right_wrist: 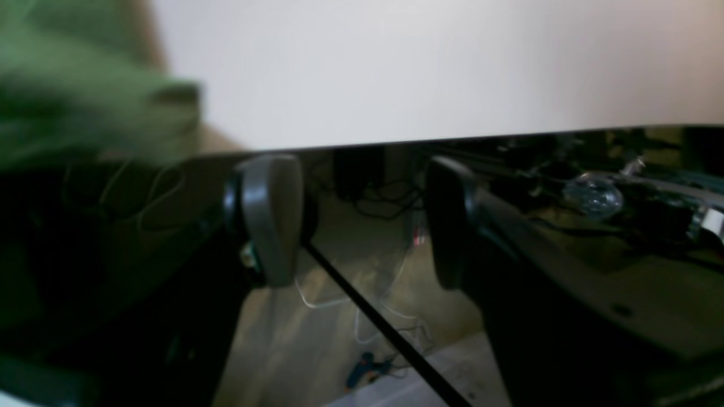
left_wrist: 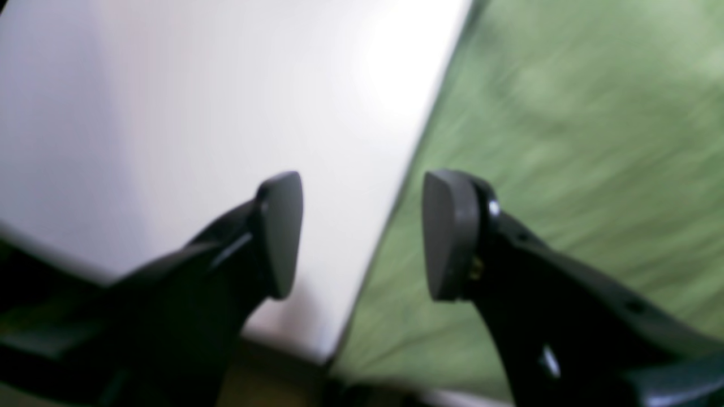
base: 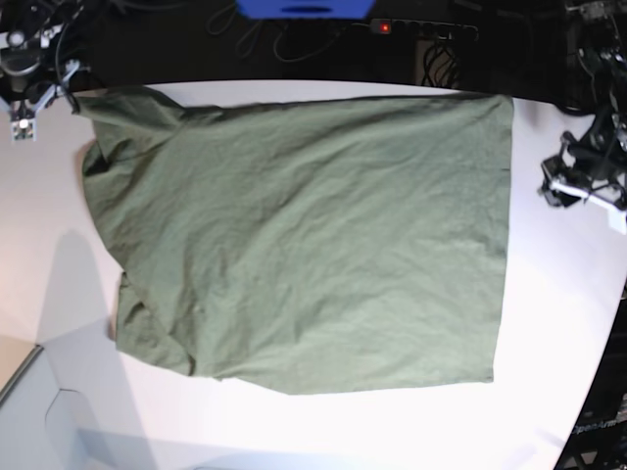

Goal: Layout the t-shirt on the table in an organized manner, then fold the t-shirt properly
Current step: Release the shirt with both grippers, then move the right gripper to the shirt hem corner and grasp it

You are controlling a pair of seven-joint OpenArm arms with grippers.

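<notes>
The olive-green t-shirt (base: 313, 235) lies spread out and wrinkled on the white table (base: 558, 323), with its straight hem to the right and its sleeves to the left. The lower left sleeve is bunched. My left gripper (left_wrist: 362, 237) is open and empty. It hovers over the shirt's edge (left_wrist: 565, 141) where it meets the bare table (left_wrist: 198, 113), and in the base view (base: 566, 186) it sits right of the hem. My right gripper (right_wrist: 359, 220) is open and empty at the table's edge (right_wrist: 424, 68), beside a shirt sleeve (right_wrist: 85, 90). In the base view it (base: 39, 98) is at the far left corner.
Dark surroundings ring the table. A blue object (base: 304, 8) and a power strip with a red light (base: 421, 27) lie beyond the far edge. Cables and a blue tool (right_wrist: 367, 367) lie on the floor below the table edge. The table's edge curves at the right (base: 598, 392).
</notes>
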